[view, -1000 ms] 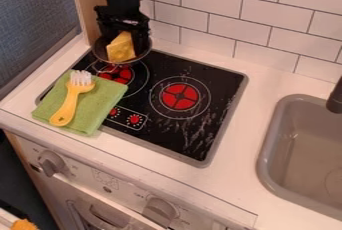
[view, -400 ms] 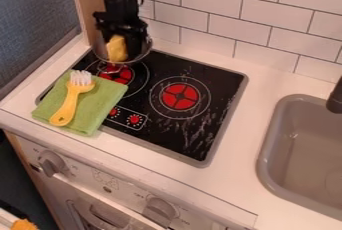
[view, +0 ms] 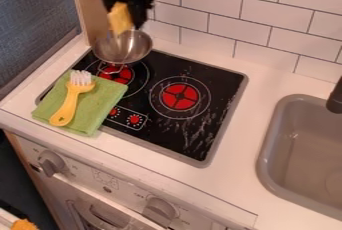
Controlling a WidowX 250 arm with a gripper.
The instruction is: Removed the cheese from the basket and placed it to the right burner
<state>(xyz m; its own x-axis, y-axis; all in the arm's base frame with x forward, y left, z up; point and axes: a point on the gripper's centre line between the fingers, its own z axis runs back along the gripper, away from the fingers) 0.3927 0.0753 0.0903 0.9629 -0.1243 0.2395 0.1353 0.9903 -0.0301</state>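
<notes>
there were one cheese (view: 119,20), one metal basket (view: 133,50) and one gripper (view: 127,18) at upper left, one brush (view: 66,107), one green cloth (view: 95,110), one stovetop (view: 222,83), two red burners (view: 180,97), two small red dials (view: 134,119), two grey knobs (view: 159,209), one sink (view: 268,159), one faucet (view: 336,99)

Cooktop (view: 160,141) left, sink (view: 264,160) right.
A dish brush (view: 69,103) lies on the towel (view: 100,106) at the cooktop's front left; behind sits the basket (view: 123,49), left of the right burner (view: 180,96).

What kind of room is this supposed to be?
It looks like a kitchen corner, possibly a toy one: there's a stovetop with red burners, a grey sink set in the counter, and a metal bowl.
</notes>
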